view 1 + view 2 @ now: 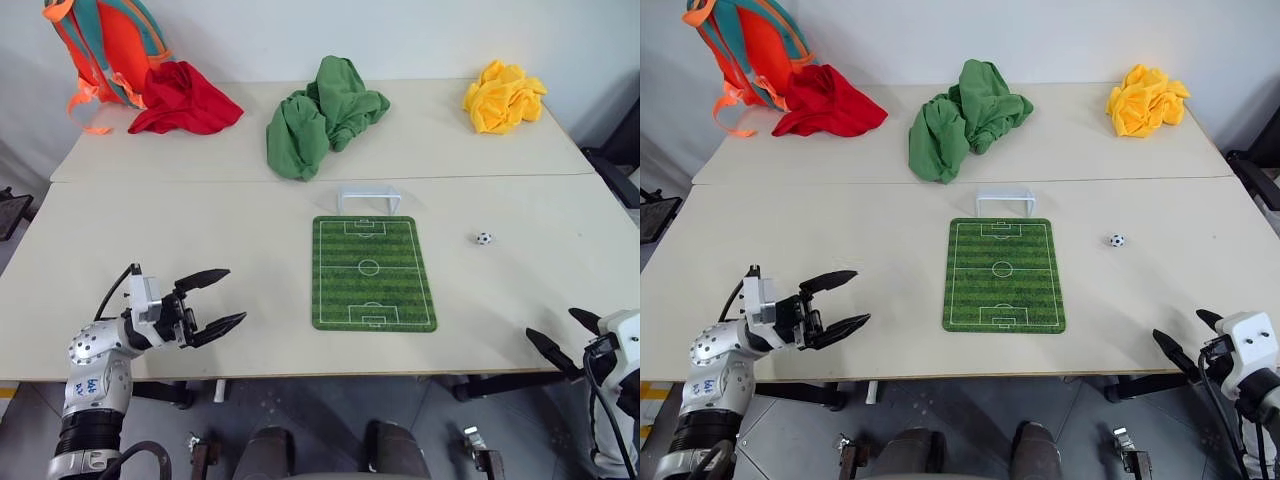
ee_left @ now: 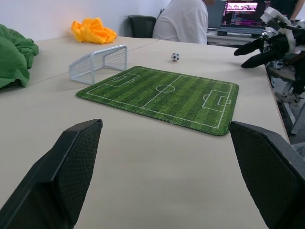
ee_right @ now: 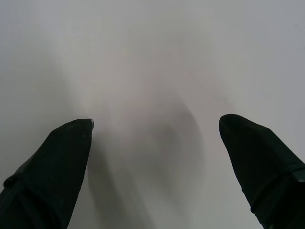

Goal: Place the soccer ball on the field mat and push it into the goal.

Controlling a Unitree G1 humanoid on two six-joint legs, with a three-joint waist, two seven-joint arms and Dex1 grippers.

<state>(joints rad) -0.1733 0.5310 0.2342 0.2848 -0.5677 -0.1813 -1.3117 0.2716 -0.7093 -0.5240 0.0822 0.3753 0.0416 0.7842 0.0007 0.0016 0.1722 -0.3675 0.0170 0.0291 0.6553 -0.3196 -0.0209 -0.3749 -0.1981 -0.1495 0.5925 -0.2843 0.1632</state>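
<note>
The left gripper (image 1: 221,300) hovers just above the near left part of a pale table (image 1: 200,230), its two black fingers spread apart with nothing between them. They point across the tabletop toward the field mat (image 1: 372,272), which lies well apart from them, flat near the table's middle.

The right gripper (image 1: 567,332) sits at the near right edge of the table, its fingers also wide apart and empty. In its own wrist view the fingers (image 3: 52,167) frame only bare pale surface.

The soccer ball (image 1: 484,238) rests on the bare tabletop, not on the mat. It lies ahead of the right gripper and a little toward the table's middle, well apart from its fingers, and between that gripper and the mat's far right corner. From the left gripper it is farther still, on the other side of the mat.

The goal (image 1: 369,197) stands upright at the mat's far short edge, just beside it, its open mouth facing the pitch.

Beyond the goal, on the far half of the table, lies a crumpled green cloth (image 1: 322,112). A yellow cloth (image 1: 503,96) sits at the far right, a red cloth (image 1: 185,98) at the far left, and an orange and teal backpack (image 1: 105,40) stands touching the red cloth.

In the left wrist view, a person in a white shirt (image 2: 183,20) sits beyond the table beside a lit screen (image 2: 240,9).
</note>
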